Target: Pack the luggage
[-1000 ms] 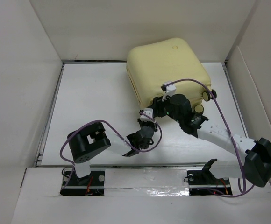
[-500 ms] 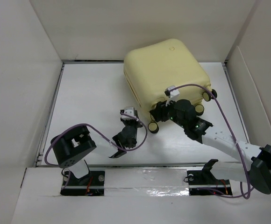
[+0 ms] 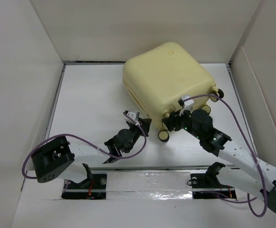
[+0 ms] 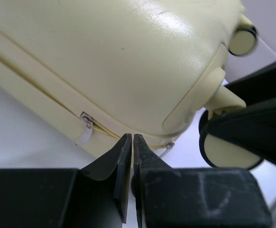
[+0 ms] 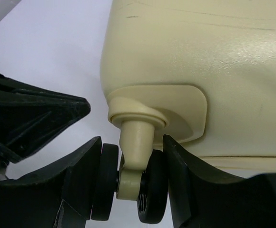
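The luggage (image 3: 169,78) lies on its side on the white tabletop (image 3: 90,104), at the far end and right of centre. Its shell is closed and its wheels point back toward the arms. From where I stand the zip seam looks done up, so I'd judge that packing cannot start until the case is opened.

The right claw (image 5: 132,178) is clamped on one caster wheel (image 5: 152,192) at the near corner, with a finger on each side of it. The left claw (image 4: 131,142) is pinched fully closed and holds nothing. Its tips sit just under the zip seam, near the zipper pull (image 4: 84,133) but not touching it.

What worries me is that wheel. I'd expect a caster to swivel and roll, so a tug there may twist the case or let it squirm free rather than drag it straight. The glossy shell gives the claws little else to grip. The left claw is closed beside the pull, so it would have to open and re-aim, and poking at the seam could shove the case away.
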`<action>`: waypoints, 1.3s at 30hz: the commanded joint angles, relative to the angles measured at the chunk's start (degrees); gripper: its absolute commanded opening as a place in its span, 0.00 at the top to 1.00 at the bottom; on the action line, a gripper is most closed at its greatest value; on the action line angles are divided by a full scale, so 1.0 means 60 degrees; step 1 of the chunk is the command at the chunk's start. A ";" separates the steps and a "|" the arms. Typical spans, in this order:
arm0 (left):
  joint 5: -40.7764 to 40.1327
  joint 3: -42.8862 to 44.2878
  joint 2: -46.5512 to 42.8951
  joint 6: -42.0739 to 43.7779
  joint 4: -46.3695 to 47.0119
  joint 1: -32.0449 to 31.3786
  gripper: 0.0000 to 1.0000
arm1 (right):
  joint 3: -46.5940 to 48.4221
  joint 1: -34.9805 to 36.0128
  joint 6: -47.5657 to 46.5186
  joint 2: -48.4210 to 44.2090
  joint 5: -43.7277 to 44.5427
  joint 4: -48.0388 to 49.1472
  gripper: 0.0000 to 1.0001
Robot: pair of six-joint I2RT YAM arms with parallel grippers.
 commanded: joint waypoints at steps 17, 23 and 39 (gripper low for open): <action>0.4826 0.0400 -0.1778 -0.2048 -0.2642 -0.0079 0.61 | -0.3310 -0.0757 0.0965 -0.7387 -0.0902 -0.0430 0.68; 0.5002 0.1028 -0.2028 -0.2268 -0.3549 -0.0079 0.61 | -0.4850 -0.0289 0.1845 -0.6530 -0.0127 0.1532 0.99; 0.6130 0.2334 -0.0813 -0.2429 -0.3698 0.0111 0.63 | -0.5072 0.0210 0.1612 0.1106 0.1998 0.9968 0.52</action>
